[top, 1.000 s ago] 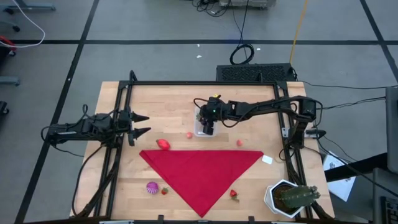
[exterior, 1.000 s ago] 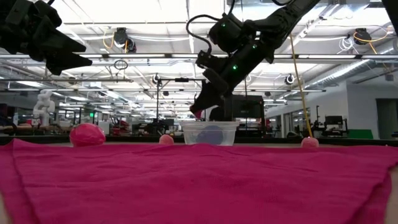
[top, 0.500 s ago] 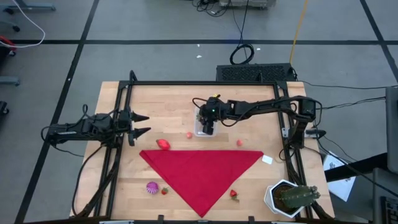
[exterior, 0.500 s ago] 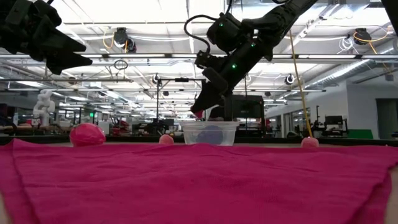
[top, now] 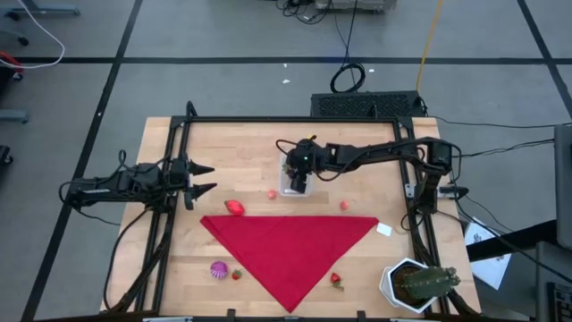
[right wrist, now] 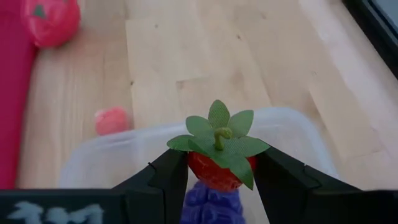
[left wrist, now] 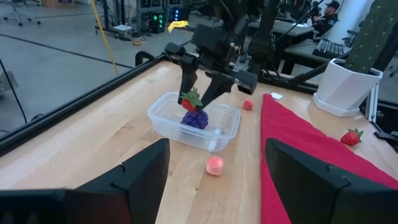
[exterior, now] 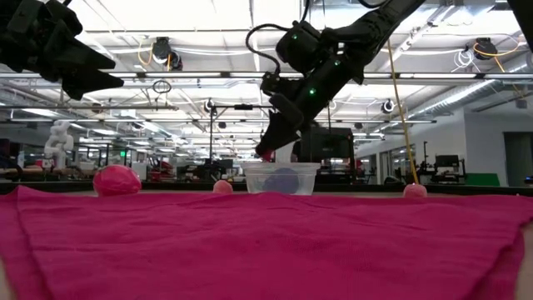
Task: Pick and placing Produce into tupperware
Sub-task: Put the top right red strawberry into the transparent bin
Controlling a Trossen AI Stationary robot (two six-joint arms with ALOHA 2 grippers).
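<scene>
The left tool (top: 204, 179) waits spread at the tabletop's (top: 241, 152) left edge. At frame centre, the right tool (right wrist: 214, 171) pinches a strawberry (right wrist: 219, 163) by its flanks directly above the tupperware (left wrist: 194, 122), which holds a purple piece (left wrist: 194, 119). The strawberry appears light, stiff and smooth, so a flank grip suits it; the tub walls look thin, with open room all round.

The right gripper (top: 300, 182) with its strawberry (right wrist: 219, 163) hangs over the clear tub (left wrist: 194, 122), blocking the way in from above; purple fruit (left wrist: 195, 119) fills part of the tub's floor. Bare bench (top: 232, 148) lies open between the tub and the left gripper (top: 204, 178). A small pink piece (top: 272, 193) sits just beside the tub, toward the red cloth (top: 290, 250). The cactus pot (top: 400, 284) stands well apart at a corner.
</scene>
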